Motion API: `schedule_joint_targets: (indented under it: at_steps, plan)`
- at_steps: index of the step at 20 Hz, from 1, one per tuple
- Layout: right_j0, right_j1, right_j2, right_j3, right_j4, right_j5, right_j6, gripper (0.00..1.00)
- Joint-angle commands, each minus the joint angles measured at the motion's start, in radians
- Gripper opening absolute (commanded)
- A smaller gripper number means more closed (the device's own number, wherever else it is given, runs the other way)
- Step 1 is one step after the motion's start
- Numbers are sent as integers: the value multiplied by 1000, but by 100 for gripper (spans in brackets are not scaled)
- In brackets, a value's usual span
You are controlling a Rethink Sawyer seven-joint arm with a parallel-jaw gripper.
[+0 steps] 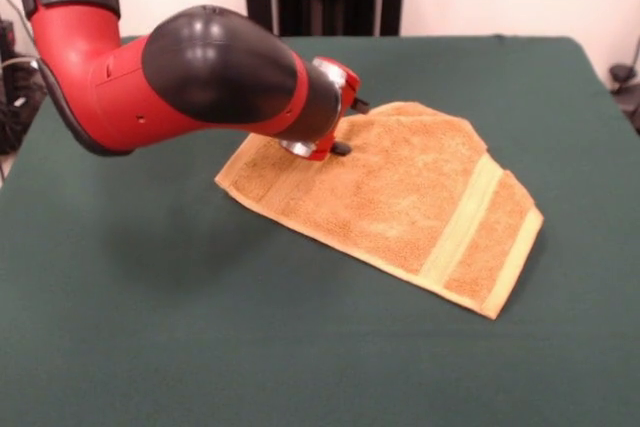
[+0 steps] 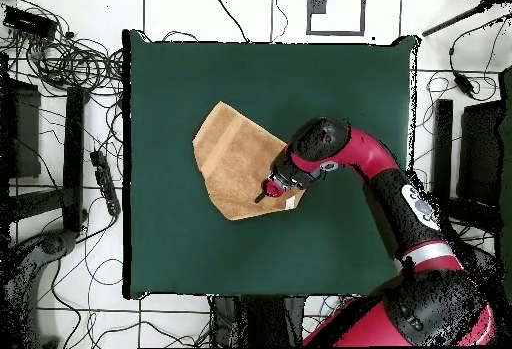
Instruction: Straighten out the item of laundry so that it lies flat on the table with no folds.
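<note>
Golden-orange terry towel (image 1: 400,202) lies near mid-table, still doubled over: its outline is irregular with angled corners, and only one pale band shows (the other is presumably folded under). Straightening remains largely undone. Gripper (image 1: 338,145) sits low at the towel's far corner; it is open and not holding cloth. Green table (image 1: 200,347) surrounds everything.

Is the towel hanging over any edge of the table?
No. The overhead view shows the towel lying wholly on the green table, away from every edge.
</note>
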Motion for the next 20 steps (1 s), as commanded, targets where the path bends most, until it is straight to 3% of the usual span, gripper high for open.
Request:
schedule_joint_targets:
  at_steps: [1,9,14,20]
  plan:
    - [-8,13,-15,-115,-193,-86,-352,100]
    - [3,9,-3,-146,-223,-65,-443,100]
    - [-30,15,59,-143,-301,-121,-682,100]
    - [-60,67,82,-182,-301,-98,-783,100]
